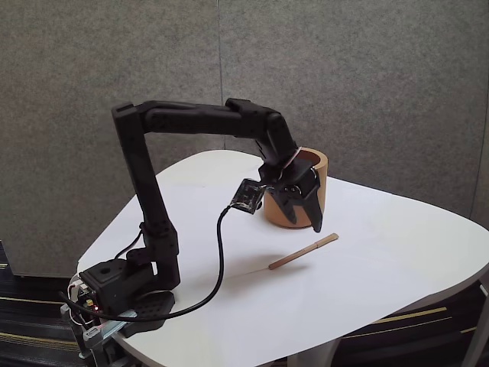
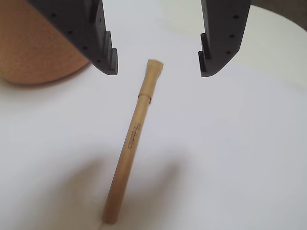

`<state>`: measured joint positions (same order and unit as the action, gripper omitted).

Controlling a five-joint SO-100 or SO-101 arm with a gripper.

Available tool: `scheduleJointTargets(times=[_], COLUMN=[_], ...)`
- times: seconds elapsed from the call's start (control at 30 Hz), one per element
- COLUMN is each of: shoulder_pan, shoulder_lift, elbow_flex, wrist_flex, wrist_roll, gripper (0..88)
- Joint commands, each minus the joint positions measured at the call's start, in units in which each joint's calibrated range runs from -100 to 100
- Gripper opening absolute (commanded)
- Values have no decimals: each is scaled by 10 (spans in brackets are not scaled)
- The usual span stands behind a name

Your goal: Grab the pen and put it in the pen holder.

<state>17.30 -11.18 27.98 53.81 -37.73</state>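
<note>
The pen point(image 1: 303, 251), a thin light tan stick, lies flat on the white table point(image 1: 397, 267) just in front of the pen holder point(image 1: 296, 191), a squat tan-orange cup. In the wrist view the pen point(image 2: 132, 139) runs lengthwise below the jaws, its capped end between them, and the cup point(image 2: 33, 48) sits at upper left. My black gripper point(image 1: 315, 222) hovers above the pen's far end, next to the cup. It point(image 2: 158, 72) is open with nothing between its fingers point(image 2: 103, 52).
The arm's base point(image 1: 122, 294) is clamped at the table's near-left corner, and a black cable point(image 1: 218, 260) loops from it up to the wrist camera. Grey wall panels stand behind. The table's right half is bare white surface.
</note>
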Motion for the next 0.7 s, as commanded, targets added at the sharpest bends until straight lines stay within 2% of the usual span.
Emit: scheduleJointTargets(times=[0.0,0.27,0.67], shoulder_pan=[5,3,-2], shoulder_lift=[33,102,169], elbow_flex=[-3,-9,-43], wrist_flex=[-1,-1,-4], wrist_roll=[-14,-33,-34], gripper=[234,234,234])
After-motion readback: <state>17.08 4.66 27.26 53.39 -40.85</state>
